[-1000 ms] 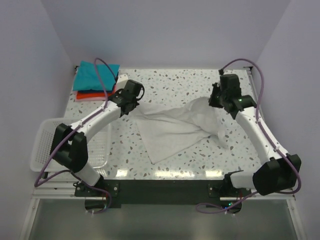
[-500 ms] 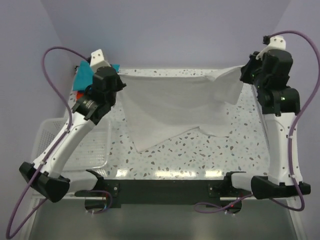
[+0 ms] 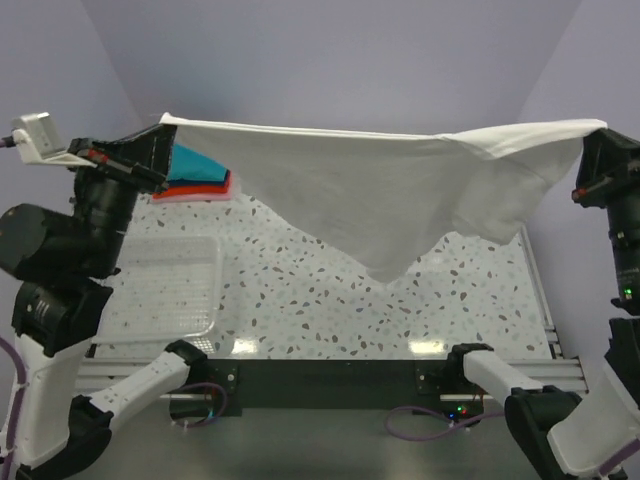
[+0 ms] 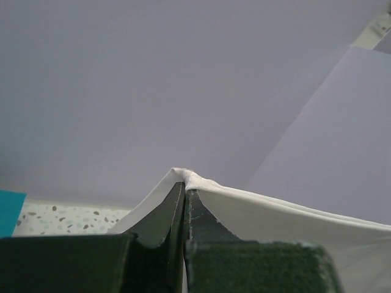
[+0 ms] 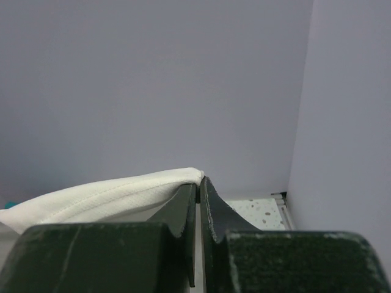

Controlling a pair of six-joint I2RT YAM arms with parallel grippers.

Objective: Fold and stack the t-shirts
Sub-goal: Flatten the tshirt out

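Observation:
The white t-shirt hangs stretched in the air across the table, its lower edge drooping to a point near the middle. My left gripper is shut on its left top corner, high at the far left. My right gripper is shut on the right top corner, high at the far right. In the left wrist view the cloth drapes over my shut left gripper. The right wrist view shows a white hem pinched in my right gripper. A teal t-shirt lies folded on a red-orange one at the back left.
A white mesh basket stands at the table's left front. The speckled tabletop lies under the hanging shirt. Purple walls close in at the back and both sides.
Both arms have risen and spread apart, lifting the white t-shirt off the table. It went from crumpled flat to stretched taut in the air.

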